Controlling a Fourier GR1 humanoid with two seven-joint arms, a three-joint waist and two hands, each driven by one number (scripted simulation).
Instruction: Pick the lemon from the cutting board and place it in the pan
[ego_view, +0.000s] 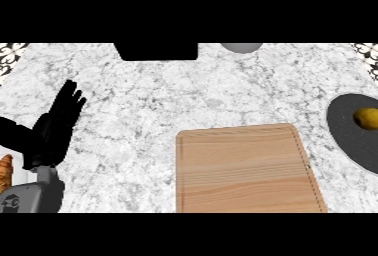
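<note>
We see the lemon (366, 117) already in the pan (353, 141) at the bench's right edge; light, firm, rollable, best cupped around its middle; left robot hand (57, 125) released, right unseen.

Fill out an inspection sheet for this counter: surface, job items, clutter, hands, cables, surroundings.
Surface: marble counter, grey-veined, no spills seen.
Job's things: lemon lies in the dark pan at the right edge; the pan is partly cut off by the view. Wooden cutting board sits front centre with nothing on it.
Clutter: an orange-brown item at the left edge, too cut off to identify.
Hands: left hand rests open at the left, fingers up, holding nothing. Right hand not in view.
Cables: nothing seen.
Surroundings: black object and grey round object at the counter's far edge; patterned tile at the top corners.
</note>
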